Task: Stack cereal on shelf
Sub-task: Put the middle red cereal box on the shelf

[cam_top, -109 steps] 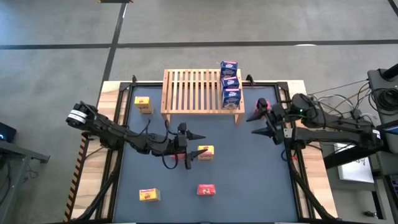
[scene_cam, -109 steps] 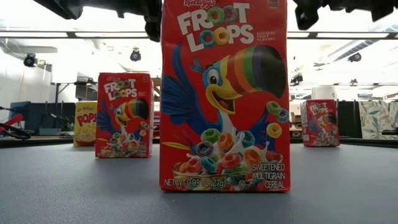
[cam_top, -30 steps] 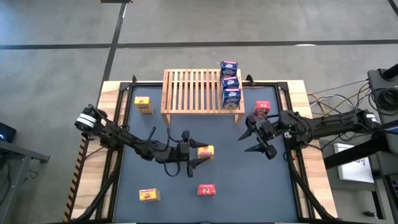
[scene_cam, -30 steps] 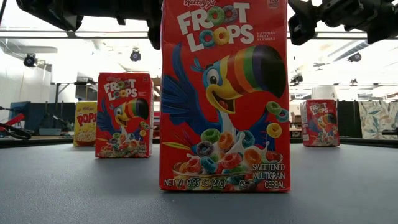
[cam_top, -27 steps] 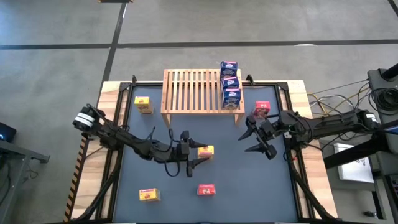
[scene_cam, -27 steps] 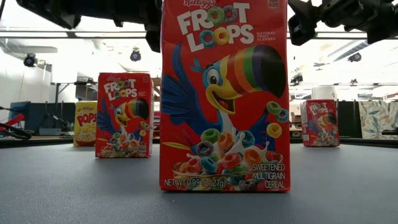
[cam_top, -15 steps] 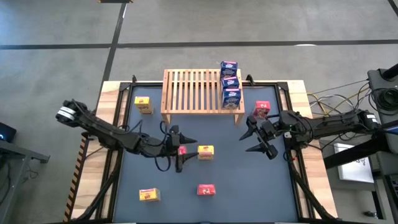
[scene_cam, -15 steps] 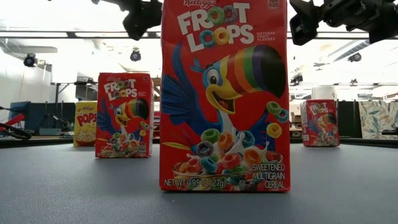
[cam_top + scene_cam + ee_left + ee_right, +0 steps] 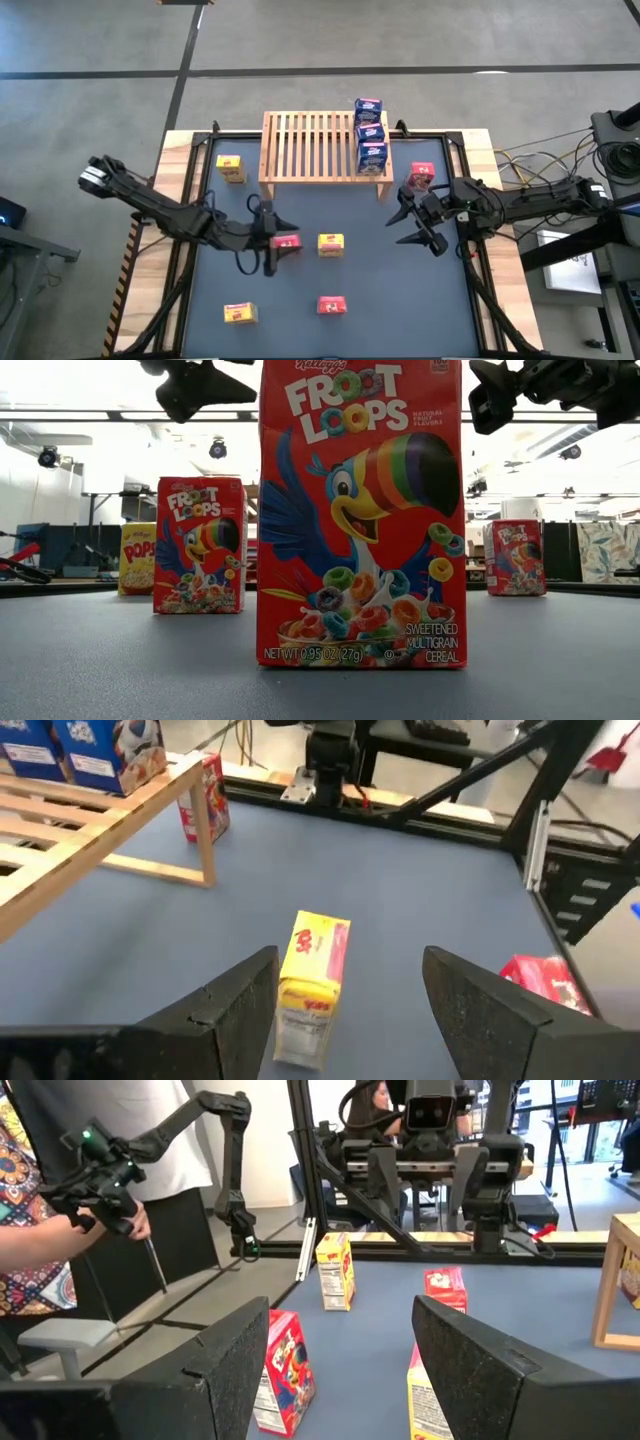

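Note:
The light-wood shelf [image 9: 318, 147] stands at the table's far middle, with three blue cereal boxes [image 9: 370, 134] in a row on its right end. Three yellow boxes [image 9: 331, 243] [image 9: 229, 167] [image 9: 239, 313] and three red ones [image 9: 286, 241] [image 9: 332, 305] [image 9: 420, 176] stand on the table. My left gripper [image 9: 279, 243] [image 9: 350, 960] is open and raised over the middle red box [image 9: 200, 545], facing the middle yellow box [image 9: 312, 988]. My right gripper [image 9: 398, 225] [image 9: 340, 1312] hangs open in the air right of centre.
A dark mat [image 9: 400, 300] covers the table inside a wooden border with black rails. The nearest red box [image 9: 362, 510] fills the low view. A person [image 9: 60, 1210] holding a hand controller stands beyond the table's near side. The shelf's left slats [image 9: 295, 145] are bare.
My left gripper has drawn back a little toward the table's left, and still sits over the middle red box. The boxes have stayed where they were.

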Available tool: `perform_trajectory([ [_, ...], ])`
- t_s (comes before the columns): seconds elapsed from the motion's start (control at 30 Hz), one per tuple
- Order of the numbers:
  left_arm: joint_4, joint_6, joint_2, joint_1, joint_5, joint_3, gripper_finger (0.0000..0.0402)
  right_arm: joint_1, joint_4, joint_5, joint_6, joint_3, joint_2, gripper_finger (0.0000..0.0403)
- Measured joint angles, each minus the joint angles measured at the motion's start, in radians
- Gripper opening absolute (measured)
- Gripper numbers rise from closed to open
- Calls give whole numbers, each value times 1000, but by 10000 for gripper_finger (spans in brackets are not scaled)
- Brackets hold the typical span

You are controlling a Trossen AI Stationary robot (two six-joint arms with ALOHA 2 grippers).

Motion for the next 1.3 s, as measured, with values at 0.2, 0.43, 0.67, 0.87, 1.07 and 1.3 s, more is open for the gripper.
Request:
perform_trajectory([
  [0.2, -274, -14, -12, 0, -14, 108, 231, 0, -1, 0, -7, 0, 1, 235],
  [0.43, -597, -115, 66, 0, -56, 269, 231, 0, -5, 0, -10, 0, 2, 235],
  [0.67, -727, -186, 171, -4, -49, 376, 231, 0, -28, 0, -34, 0, 1, 235],
  [0.87, -838, -203, 249, -5, 46, 422, 231, 0, -27, 1, -36, 0, 1, 235],
  [1.07, -871, -244, 237, -6, 53, 371, 231, 0, -26, 2, -37, 0, 6, 235],
  [1.3, -780, -270, 125, -8, 44, 290, 231, 0, -25, 20, -45, 0, 20, 235],
])
